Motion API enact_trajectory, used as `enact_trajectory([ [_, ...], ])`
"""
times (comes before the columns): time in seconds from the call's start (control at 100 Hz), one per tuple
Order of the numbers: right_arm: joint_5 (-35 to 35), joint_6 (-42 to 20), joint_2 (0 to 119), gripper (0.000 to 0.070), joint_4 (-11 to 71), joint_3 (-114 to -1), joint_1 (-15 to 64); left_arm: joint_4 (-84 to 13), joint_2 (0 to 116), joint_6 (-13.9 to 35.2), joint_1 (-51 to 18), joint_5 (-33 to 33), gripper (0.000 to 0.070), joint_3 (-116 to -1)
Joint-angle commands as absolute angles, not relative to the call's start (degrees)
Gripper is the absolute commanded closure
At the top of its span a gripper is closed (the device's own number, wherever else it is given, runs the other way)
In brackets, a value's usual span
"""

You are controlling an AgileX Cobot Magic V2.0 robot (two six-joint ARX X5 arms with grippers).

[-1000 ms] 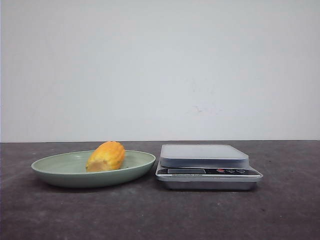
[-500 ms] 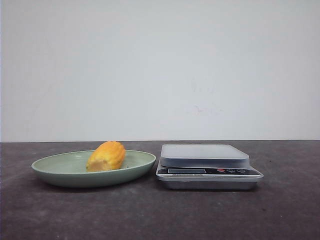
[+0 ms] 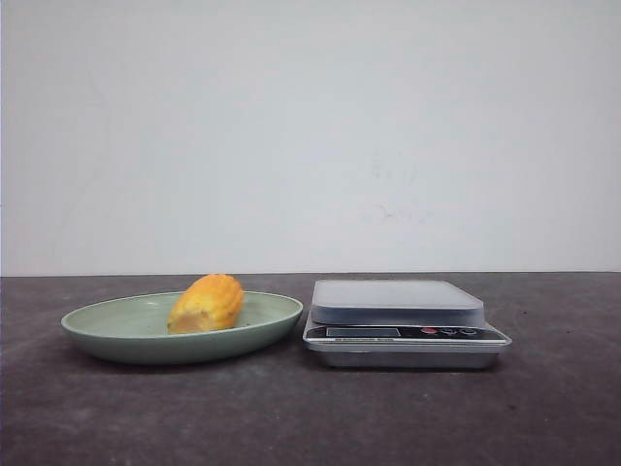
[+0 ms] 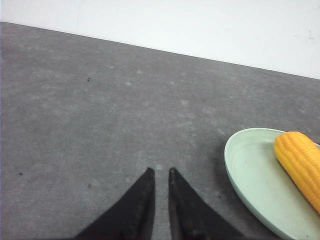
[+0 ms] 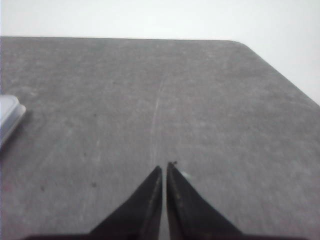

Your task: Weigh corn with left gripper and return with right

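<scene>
The corn [image 3: 206, 303] is a stubby yellow-orange cob lying in a pale green plate [image 3: 116, 330] on the left of the dark table. It also shows in the left wrist view [image 4: 300, 162], lying in the plate [image 4: 250, 175]. A silver kitchen scale [image 3: 403, 320] stands just right of the plate, with nothing on its platform. My left gripper [image 4: 160, 172] hangs over bare table beside the plate, its jaws nearly together and empty. My right gripper [image 5: 164, 166] is shut and empty over bare table. Neither gripper shows in the front view.
A corner of the scale [image 5: 9, 116] shows at the edge of the right wrist view. The table's far corner [image 5: 240, 44] and edge lie beyond the right gripper. A white wall stands behind the table.
</scene>
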State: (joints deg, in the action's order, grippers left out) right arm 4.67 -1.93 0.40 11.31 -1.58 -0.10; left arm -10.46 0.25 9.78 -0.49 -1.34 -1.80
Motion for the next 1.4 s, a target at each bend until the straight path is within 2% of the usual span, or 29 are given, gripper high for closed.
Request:
enact_trajectory([
  [0.0, 4.49, -2.55, 0.23, 0.0691, 9.72, -0.86, -0.10, -10.72, 0.21, 9.10, -0.38, -1.37, 0.0696, -0.80],
  [1.39, 4.51, -2.35, 0.23, 0.0691, 9.02, -0.75, -0.10, -10.72, 0.21, 9.10, -0.38, -1.37, 0.0696, -0.80],
])
